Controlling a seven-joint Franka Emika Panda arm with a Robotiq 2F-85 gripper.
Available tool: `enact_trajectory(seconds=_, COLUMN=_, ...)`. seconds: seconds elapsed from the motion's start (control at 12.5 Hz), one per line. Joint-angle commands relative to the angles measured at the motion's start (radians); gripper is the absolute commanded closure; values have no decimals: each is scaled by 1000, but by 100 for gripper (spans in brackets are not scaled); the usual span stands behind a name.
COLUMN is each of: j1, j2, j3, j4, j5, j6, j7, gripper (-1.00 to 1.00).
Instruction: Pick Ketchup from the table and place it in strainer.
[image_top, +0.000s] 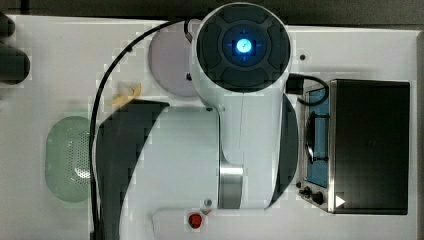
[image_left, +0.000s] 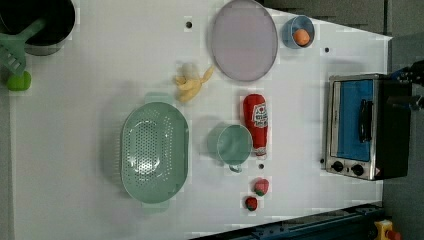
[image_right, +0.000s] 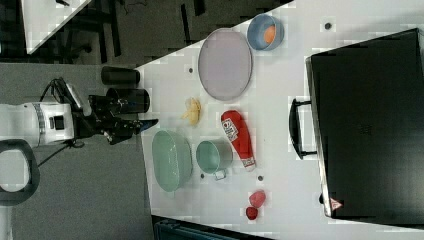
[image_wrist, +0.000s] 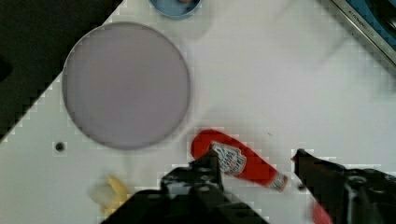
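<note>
1. Lying flat on the white table (image_left: 100, 70) in the left view, the Ketchup (image_left: 255, 122) has its cap toward 6 o'clock and its broad red base toward 12 o'clock.
2. Just beside the bottle at its 9 o'clock sits a teal-green cup (image_left: 230, 144), and farther toward 9 o'clock the strainer (image_left: 154, 152) stands with nothing inside.
3. At the bottle's 12 o'clock is a lilac plate (image_left: 243, 40); a peeled banana (image_left: 191, 83) lies at about 10 o'clock.
4. 2 small red strawberries (image_left: 256, 194) rest at the bottle's 6 o'clock, and a toaster oven (image_left: 361, 127) stands at 3 o'clock, well apart.
5. Seen in the wrist view, the gripper (image_wrist: 257, 161) is spread, its 2 dark fingers (image_wrist: 205, 170) standing on either side of the Ketchup below, with the arm held off the table in the right view.
</note>
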Motion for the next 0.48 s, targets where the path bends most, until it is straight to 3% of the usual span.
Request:
enact_trajectory(seconds=0.08, j1=-104, j2=-216, j3=58, j4=-127, j5=31, j6=-137, j7=-69, gripper=-59)
enact_trajectory(seconds=0.24, j1=-103, j2=-213, j3=59, j4=-145, j5=31, j6=-135, j7=-70, gripper=-99)
enact_trajectory(seconds=0.48, j1=-99, j2=-180, j3=76, j4=-193, j5=33, j6=-101, j7=-154, gripper=-100)
